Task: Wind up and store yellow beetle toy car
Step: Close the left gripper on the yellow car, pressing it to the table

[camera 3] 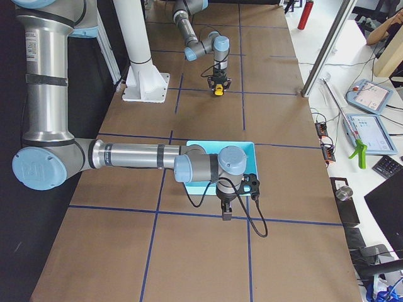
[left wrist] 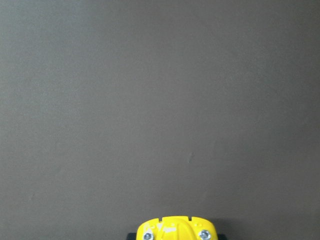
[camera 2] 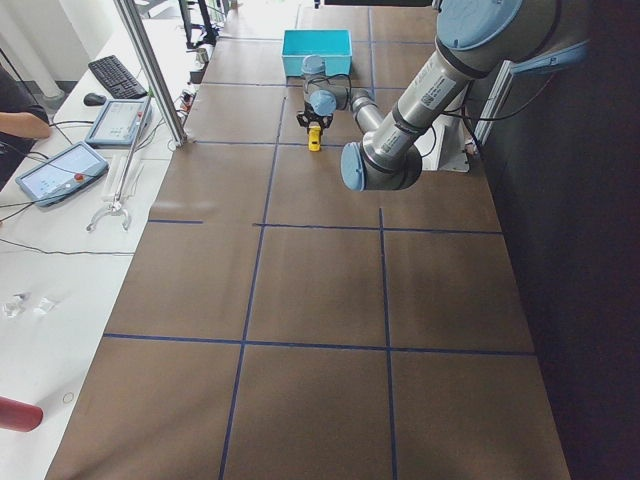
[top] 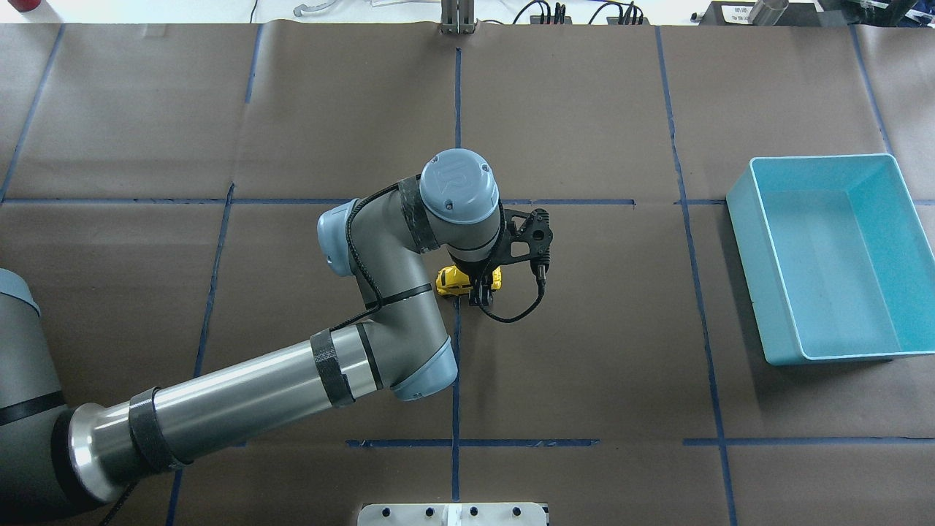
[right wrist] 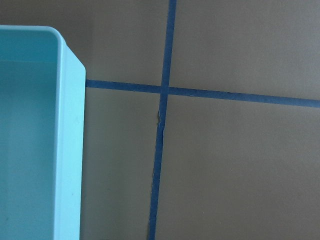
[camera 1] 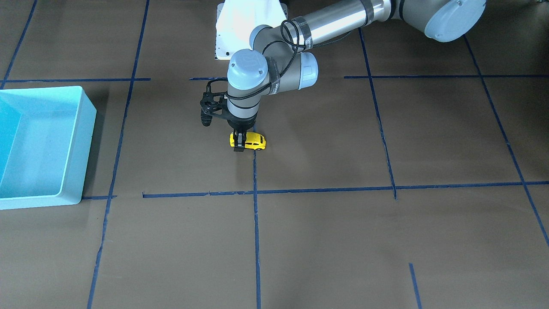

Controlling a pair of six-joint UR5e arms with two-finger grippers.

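The yellow beetle toy car (camera 1: 254,141) sits on the brown table near a blue tape crossing. It also shows in the overhead view (top: 453,281). My left gripper (camera 1: 238,144) points straight down with its black fingers closed across one end of the car. The left wrist view shows only the car's yellow end (left wrist: 176,227), with two small silver spots, at the bottom edge. My right gripper (camera 3: 227,212) shows only in the right side view, hanging beside the teal bin (camera 3: 247,148); I cannot tell whether it is open or shut.
The open teal bin (top: 749,270) stands at the table's right side, seen at the left in the front view (camera 1: 87,141). Its rim corner shows in the right wrist view (right wrist: 70,125). Blue tape lines cross the brown table. A white base plate (camera 1: 227,38) is at the robot's side.
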